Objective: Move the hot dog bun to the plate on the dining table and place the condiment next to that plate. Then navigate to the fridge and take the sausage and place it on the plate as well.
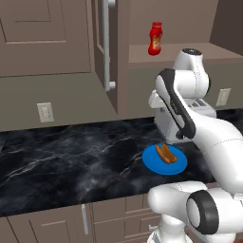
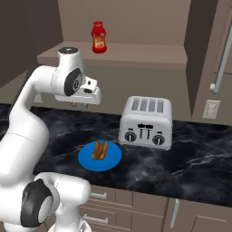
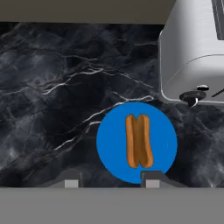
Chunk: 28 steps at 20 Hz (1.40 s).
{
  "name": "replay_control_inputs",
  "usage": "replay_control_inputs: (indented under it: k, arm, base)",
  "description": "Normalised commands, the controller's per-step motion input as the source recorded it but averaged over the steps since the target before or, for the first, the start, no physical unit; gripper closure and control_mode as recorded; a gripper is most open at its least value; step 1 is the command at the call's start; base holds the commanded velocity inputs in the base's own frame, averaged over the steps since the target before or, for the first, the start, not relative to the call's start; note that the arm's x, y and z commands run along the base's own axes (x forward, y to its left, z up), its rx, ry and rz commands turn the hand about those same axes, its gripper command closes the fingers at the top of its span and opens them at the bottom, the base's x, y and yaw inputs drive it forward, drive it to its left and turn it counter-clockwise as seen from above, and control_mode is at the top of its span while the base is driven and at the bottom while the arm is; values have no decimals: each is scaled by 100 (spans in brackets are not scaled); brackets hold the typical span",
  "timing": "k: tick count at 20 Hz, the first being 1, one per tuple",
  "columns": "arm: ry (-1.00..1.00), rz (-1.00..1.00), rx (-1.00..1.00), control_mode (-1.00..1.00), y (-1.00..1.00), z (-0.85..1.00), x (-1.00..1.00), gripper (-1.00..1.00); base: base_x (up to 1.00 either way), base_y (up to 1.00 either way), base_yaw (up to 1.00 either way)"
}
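Tool (image 3: 109, 183) hangs high above the black marble counter (image 1: 66, 161), pointing down; its two dark tips sit at the bottom of the hand view with nothing between them; jaws open wide, nothing gripped.

Hot dog bun (image 3: 139, 141) lies split-side up in the middle of a blue plate (image 3: 109, 131); plate rests on the counter just in front of the silver four-slot toaster (image 2: 146, 121), near it but not touching; bun directly under the tool in the hand view.

Condiment: red ketchup bottle (image 1: 155, 38) stands upright on the shelf (image 2: 136, 52) above and behind the toaster, well apart from the bun.

Progress, judged from how things lie: nothing delivered; bun not yet picked up, bottle untouched on its shelf, dining table and fridge part of the task all left; sausage likewise. Step in hand looks like lining up over the bun for a descent; jaws are already open.

Writing: bottle has a yellowish label patch, too small to read; toaster front shows knobs and levers, no legible marking; no brand readable anywhere.
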Motion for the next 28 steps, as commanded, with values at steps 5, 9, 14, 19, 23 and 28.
replay_control_inputs:
  k: [5,9,14,19,23,28]
  arm:
    - [-13,0,-2,-100,3,-3,-36,-100]
    - [-6,-1,0,-100,-3,-38,-63,-100]
    - [13,-5,-1,-100,-25,-68,-38,-100]
    - [18,-4,-6,-100,-21,-66,0,-100]
    - [7,0,-4,-100,-18,-47,14,-100]
    - [6,0,0,-100,-6,-37,23,-100]
  base:
    - [0,0,0]
    - [0,0,0]
    - [0,0,0]
    - [0,0,0]
    - [0,0,0]
    - [0,0,0]
